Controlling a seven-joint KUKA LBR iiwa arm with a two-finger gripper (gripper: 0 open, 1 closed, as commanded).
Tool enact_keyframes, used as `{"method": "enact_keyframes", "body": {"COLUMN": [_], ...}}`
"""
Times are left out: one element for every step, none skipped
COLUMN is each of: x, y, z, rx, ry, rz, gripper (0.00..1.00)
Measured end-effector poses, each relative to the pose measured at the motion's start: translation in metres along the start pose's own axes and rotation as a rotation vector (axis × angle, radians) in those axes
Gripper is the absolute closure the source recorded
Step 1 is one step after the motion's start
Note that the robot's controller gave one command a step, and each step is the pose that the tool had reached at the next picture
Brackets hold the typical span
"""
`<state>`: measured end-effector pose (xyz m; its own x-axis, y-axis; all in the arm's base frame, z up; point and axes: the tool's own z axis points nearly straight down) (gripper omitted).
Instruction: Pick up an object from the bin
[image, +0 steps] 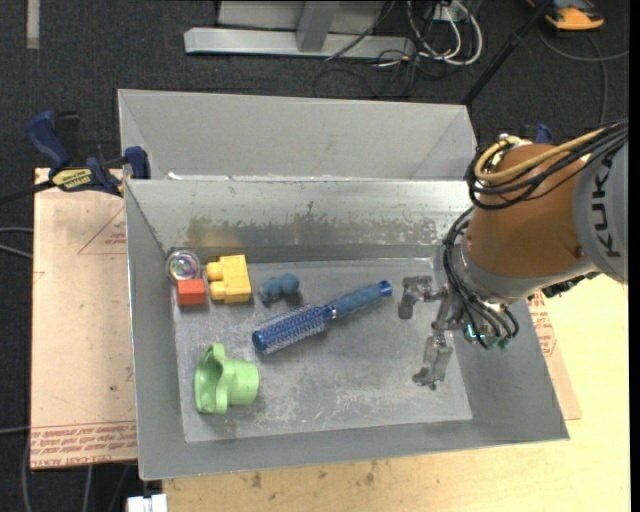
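My gripper (422, 335) hangs low over the bin's right part, open, its two grey fingers spread wide with only bare bin floor between them. A blue hairbrush (320, 315) lies slantwise in the middle of the bin, its handle end pointing up and right toward the upper finger, a short gap apart. A small blue lump (280, 290) rests just above the brush's bristle end.
At the left lie a yellow block (230, 278), an orange-red block (191, 291) and a small shiny round thing (183, 264) close together. A green cup-shaped piece (224, 380) sits at the front left. The arm's orange cover and cables overhang the right wall.
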<state>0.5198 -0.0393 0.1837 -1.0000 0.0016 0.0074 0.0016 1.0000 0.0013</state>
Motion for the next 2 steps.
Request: {"method": "enact_keyframes", "body": {"x": [-0.083,-0.076], "y": [0.076,0.087], "z": [0.114,0.082], "rx": [-0.001,0.001], "ry": [-0.016,-0.013], "rz": [-0.091,-0.234], "gripper": [0.00,0.00]}}
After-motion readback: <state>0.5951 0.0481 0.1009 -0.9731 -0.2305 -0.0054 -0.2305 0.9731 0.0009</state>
